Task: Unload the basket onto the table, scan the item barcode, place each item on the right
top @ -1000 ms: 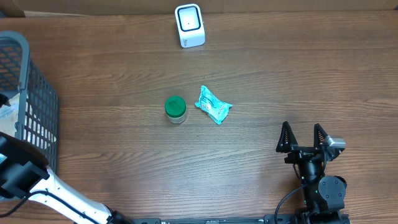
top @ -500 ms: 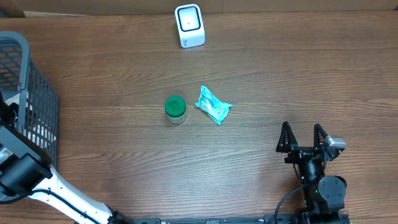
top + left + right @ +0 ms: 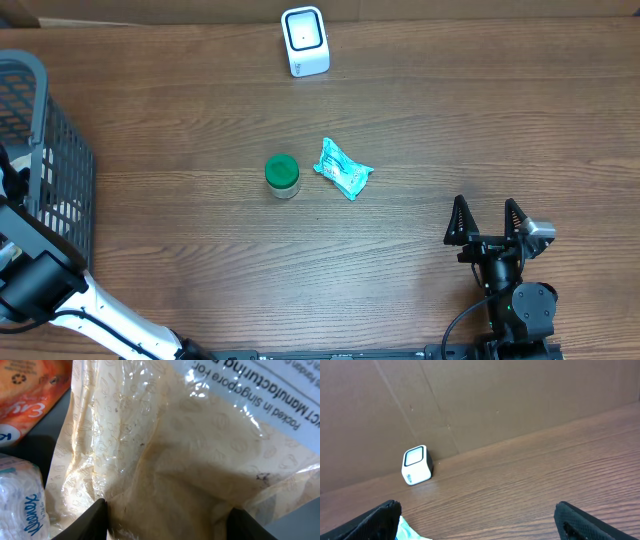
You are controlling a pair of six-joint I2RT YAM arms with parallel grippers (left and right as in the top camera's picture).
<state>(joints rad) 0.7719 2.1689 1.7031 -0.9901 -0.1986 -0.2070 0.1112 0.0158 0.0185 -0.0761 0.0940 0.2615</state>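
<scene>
In the left wrist view a tan crinkled plastic packet (image 3: 170, 445) with a white printed label fills the frame inside the basket. My left gripper (image 3: 167, 516) has a black fingertip pressed against each side of it, shut on the packet. A white barcode scanner (image 3: 305, 40) stands at the table's far edge, seen also as the scanner (image 3: 416, 465) by the cardboard wall. My right gripper (image 3: 487, 222) rests at the front right, wide open and holding nothing.
A grey mesh basket (image 3: 40, 130) stands at the left edge. Inside lie an orange packet (image 3: 30, 395) and a tissue pack (image 3: 20, 495). A green-lidded jar (image 3: 282, 175) and a teal packet (image 3: 343, 168) lie mid-table.
The left arm has shifted a little further along the basket's side. The right arm and the things on the table have not moved.
</scene>
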